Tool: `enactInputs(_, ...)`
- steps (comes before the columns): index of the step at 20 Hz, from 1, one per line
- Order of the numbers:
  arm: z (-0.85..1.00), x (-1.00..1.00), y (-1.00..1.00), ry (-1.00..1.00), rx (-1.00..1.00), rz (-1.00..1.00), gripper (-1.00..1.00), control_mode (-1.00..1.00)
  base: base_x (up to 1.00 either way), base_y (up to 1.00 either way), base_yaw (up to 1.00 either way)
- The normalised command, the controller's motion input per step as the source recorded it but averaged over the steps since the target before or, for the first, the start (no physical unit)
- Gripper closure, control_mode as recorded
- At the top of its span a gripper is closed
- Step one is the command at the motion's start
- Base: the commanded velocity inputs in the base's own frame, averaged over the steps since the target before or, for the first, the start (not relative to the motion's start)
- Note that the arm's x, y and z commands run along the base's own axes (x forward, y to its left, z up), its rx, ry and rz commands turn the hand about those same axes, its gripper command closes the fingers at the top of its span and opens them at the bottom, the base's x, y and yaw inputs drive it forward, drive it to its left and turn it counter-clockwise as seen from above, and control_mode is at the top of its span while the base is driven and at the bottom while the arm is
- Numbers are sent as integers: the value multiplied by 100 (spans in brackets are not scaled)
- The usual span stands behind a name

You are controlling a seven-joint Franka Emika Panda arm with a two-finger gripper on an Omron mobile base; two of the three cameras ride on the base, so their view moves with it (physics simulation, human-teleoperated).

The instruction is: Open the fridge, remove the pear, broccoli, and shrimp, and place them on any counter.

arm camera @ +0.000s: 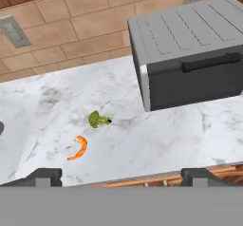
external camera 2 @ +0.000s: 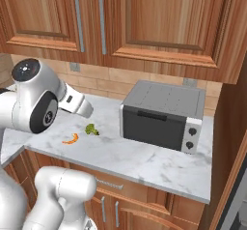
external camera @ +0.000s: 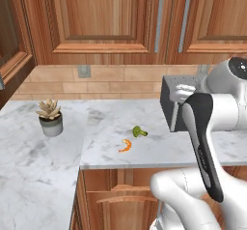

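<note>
Shrimp and broccoli ahead of gripper [arm camera: 121,175]

White marble counter [external camera: 144,151] with grey veins and a soft sheen, bumpy green broccoli [arm camera: 98,119], smooth orange shrimp [arm camera: 79,147], matt grey toaster oven [external camera 2: 164,115], warm wood-grain cabinets [external camera 2: 159,16] with brushed metal bar handles [external camera 2: 102,15], beige tiled backsplash [arm camera: 80,30]

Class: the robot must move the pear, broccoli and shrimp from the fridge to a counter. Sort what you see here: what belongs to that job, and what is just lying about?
Job: broccoli, shrimp, the counter they lie on, open gripper.
Lying about: toaster oven, potted succulent, wall cabinets.
</note>
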Motion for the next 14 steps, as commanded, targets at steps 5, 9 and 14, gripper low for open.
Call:
enactInputs(5,17,-60,-8,0,-2,2,-100,-100,0,0,0)
enactInputs(9,0,0,0,0,0,0,-100,-100,0,0,0)
enactInputs(14,0,0,0,0,0,0,-100,-100,0,0,0)
